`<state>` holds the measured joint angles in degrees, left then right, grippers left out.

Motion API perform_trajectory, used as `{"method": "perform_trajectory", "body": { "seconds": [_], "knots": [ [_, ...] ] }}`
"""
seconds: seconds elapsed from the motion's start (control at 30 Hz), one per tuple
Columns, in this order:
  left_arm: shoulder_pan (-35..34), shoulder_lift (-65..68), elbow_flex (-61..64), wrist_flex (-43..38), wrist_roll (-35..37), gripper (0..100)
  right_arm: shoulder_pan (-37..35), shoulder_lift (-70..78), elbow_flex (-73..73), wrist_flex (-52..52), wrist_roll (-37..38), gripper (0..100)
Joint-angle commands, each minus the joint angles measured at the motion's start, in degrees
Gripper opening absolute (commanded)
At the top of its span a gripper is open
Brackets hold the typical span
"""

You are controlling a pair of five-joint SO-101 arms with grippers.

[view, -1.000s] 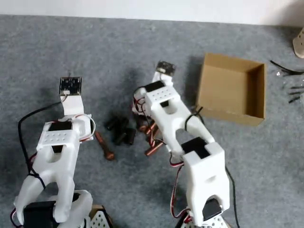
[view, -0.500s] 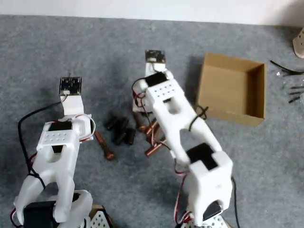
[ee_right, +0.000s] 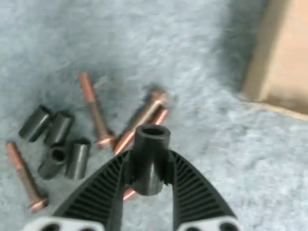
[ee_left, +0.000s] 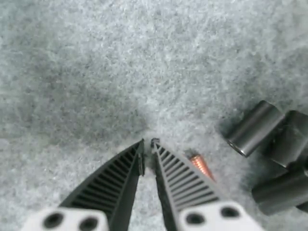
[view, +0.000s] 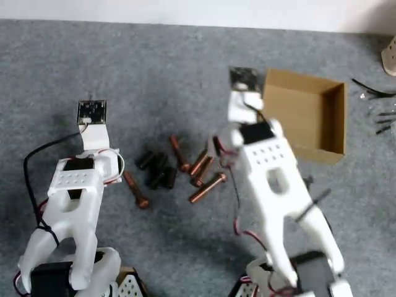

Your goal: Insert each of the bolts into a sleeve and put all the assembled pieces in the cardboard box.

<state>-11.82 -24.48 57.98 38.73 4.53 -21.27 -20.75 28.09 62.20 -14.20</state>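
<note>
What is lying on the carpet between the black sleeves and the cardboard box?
Loose copper bolts lie there, nearer the black sleeves than the cardboard box, with the right arm beside them. The high view shows it.

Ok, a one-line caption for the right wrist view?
Right gripper shut on a black sleeve over scattered copper bolts and four loose sleeves on grey carpet, cardboard box nearby.

Shiny copper bolts (view: 207, 187), matt black sleeves (view: 158, 170), fuzzy carpet (view: 124, 62), cardboard box (view: 318, 152).
</note>
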Motion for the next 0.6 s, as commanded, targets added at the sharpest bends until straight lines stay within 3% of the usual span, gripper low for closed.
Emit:
{"method": "perform_trajectory", "body": {
  "seconds": [0.0, 0.23, 0.43, 0.5, 0.57],
  "knots": [
    [0.7, -1.3, -1.0, 0.2, 0.3, 5, 3.9, -10.6, 11.2, -7.7, 1.0, 0.5],
    [1.5, -0.7, -0.7, -3.3, 0.0, 5, 9.5, -26.7, 32.7, -17.1, 1.0, 0.5],
    [0.5, -0.6, 3.8, -15.1, -0.1, 5, 12.8, -41.0, 47.7, -22.4, 2.2, 0.5],
    [0.4, -1.1, 3.8, -16.9, -4.4, 5, 12.8, -46.0, 51.9, -23.1, 6.1, 0.5],
    [0.9, -1.3, 0.7, -13.6, -15.3, 5, 12.7, -51.1, 55.4, -23.1, 8.4, 0.5]
  ]
}}
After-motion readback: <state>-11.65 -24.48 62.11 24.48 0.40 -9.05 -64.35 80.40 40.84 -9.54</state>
